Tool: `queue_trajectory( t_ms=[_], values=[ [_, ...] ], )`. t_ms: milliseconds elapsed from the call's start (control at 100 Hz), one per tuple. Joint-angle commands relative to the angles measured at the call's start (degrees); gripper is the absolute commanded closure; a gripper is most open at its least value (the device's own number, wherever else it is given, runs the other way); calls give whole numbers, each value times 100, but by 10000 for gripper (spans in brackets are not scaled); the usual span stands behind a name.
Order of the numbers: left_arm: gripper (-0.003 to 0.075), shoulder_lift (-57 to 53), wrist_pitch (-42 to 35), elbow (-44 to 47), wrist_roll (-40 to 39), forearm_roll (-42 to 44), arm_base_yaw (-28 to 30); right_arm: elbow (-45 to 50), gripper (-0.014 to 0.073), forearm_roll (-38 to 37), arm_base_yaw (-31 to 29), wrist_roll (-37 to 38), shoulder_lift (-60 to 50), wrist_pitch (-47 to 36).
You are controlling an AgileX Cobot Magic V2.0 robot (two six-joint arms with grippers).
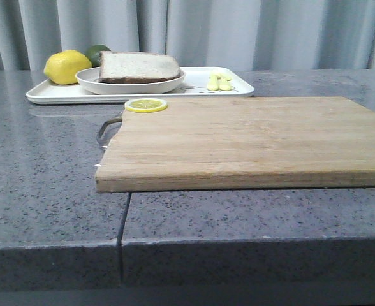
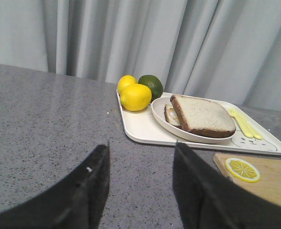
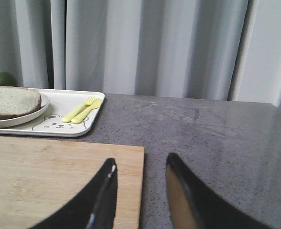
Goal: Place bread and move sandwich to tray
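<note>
Front view: the sandwich [image 1: 139, 67] is sitting in its round plate [image 1: 92, 82], and the plate is already resting on the tray [image 1: 53, 95] at about 11 o'clock on the desk [image 1: 41, 185]. I am judging the task as essentially done, nothing visibly remaining. The tray is also carrying two lemons [image 1: 66, 67], a lime [image 1: 98, 52] and yellow cutlery [image 1: 219, 81]. The cutting board [image 1: 251, 140] is bearing only a lemon slice [image 1: 145, 105]. Neither arm is showing here.

Left wrist view: my left fingers [image 2: 140, 191] are hanging spread and empty over bare desk, near the tray. The top bread [image 2: 202, 116] is covering an egg-topped slice [image 2: 171, 115], its white edge just peeking out.

Right wrist view: my right fingers [image 3: 140, 195] are likewise spread, pinching nothing, above the board's edge.
</note>
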Motion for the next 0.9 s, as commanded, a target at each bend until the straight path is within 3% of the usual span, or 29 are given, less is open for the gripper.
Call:
queue_trajectory(
  t_ms=[0, 110, 180, 250, 380, 530, 890],
  values=[
    [426, 29, -335, -120, 13, -103, -50, -139, 325, -44, -32, 5, 45, -493],
    [439, 29, -335, -111, 13, -103, -50, -139, 325, -44, -32, 5, 45, -480],
    [489, 29, -335, -111, 13, -103, -50, -139, 329, -44, -32, 5, 45, -504],
    [569, 29, -335, -111, 13, -103, -50, -139, 374, -44, -32, 5, 45, -504],
    [741, 29, -335, -111, 13, -103, -50, -139, 533, -44, -32, 5, 45, -504],
    [739, 29, -335, -111, 13, -103, -50, -139, 716, -44, -32, 5, 45, -459],
    [739, 29, -335, -111, 13, -103, -50, -139, 711, -44, -32, 5, 45, -305]
  ],
)
